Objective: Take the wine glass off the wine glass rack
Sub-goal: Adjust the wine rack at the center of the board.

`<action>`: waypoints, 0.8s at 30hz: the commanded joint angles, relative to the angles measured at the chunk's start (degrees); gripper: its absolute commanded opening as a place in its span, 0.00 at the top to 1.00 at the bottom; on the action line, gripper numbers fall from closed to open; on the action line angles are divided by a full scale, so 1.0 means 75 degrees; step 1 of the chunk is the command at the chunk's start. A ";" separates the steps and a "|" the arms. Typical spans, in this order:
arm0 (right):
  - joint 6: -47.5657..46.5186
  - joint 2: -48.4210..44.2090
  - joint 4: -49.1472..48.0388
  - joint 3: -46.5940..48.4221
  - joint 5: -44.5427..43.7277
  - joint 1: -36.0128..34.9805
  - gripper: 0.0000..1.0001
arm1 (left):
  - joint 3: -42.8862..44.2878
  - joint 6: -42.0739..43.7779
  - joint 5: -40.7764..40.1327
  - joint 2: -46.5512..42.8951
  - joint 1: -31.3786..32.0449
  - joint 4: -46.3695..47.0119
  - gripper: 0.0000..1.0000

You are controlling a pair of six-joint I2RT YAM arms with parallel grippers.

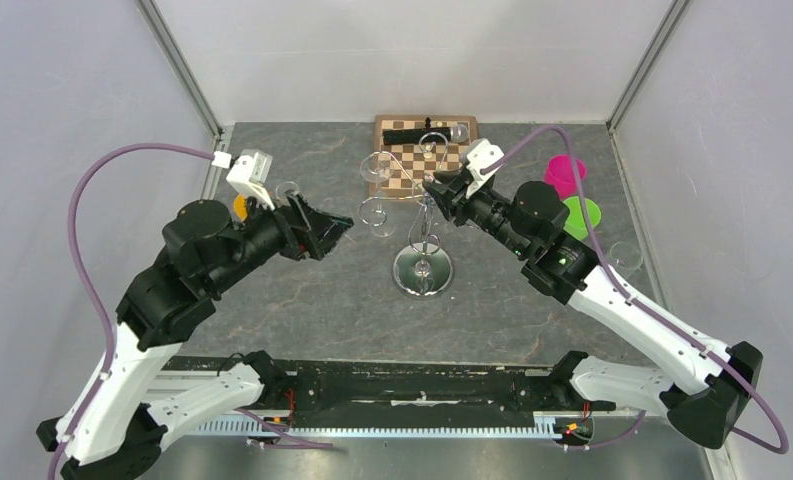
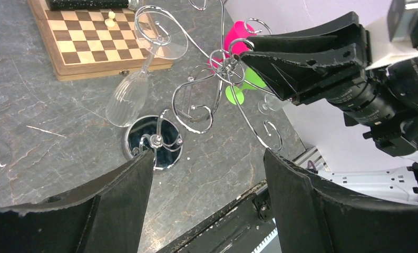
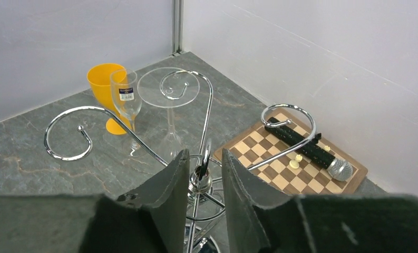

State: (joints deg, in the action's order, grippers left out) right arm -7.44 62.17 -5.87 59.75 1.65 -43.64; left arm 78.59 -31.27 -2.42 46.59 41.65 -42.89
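Note:
The silver wine glass rack (image 1: 422, 270) stands mid-table on its round mirrored base (image 2: 155, 143). A clear wine glass (image 2: 127, 95) hangs upside down from one curled arm, its foot (image 3: 169, 87) resting on the hook. My right gripper (image 3: 205, 153) sits at the rack's top, jaws slightly apart on either side of the top ring (image 3: 206, 153), with a small gap on each side. My left gripper (image 2: 209, 155) hovers left of the rack (image 1: 342, 228), wide open with nothing between its fingers.
A wooden chessboard (image 1: 422, 160) with a black microphone (image 3: 307, 147) and pale pieces lies behind the rack. An orange cup (image 3: 105, 87) and an upright labelled glass (image 3: 125, 97) stand at the left. Pink (image 1: 564, 175) and green (image 1: 580, 215) cups and another glass (image 1: 627, 255) stand at the right.

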 commanded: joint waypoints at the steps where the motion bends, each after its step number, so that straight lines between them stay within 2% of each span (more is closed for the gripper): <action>1: -0.0109 -0.0049 -0.0379 0.0464 -0.0044 0.0041 0.65 | 0.0466 -0.0084 0.0014 0.0459 0.0025 0.0388 0.18; 8: 0.0098 -0.0357 -0.0152 0.0722 -0.0122 0.0041 0.40 | 0.0855 -0.0027 -0.0054 0.1087 -0.0021 0.0434 0.17; 15: 0.0283 -0.0997 0.0037 0.0605 -0.0340 0.0039 0.32 | 0.0925 -0.0286 -0.0213 0.1681 -0.0235 0.0614 0.17; 18: 0.0277 -0.1215 0.0153 0.0589 -0.0380 0.0041 0.30 | 0.0852 -0.0700 0.0370 0.1909 -0.0796 0.0765 0.18; 24: 0.0329 -0.1647 0.0267 0.0461 -0.0348 0.0041 0.29 | -0.0156 -0.1807 0.2472 0.2044 -0.2694 0.1945 0.23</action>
State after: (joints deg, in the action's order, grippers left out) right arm -5.54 51.66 -4.45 62.46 -0.27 -43.59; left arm 81.12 -36.91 5.19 61.60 28.18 -36.67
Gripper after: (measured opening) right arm 0.707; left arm 0.785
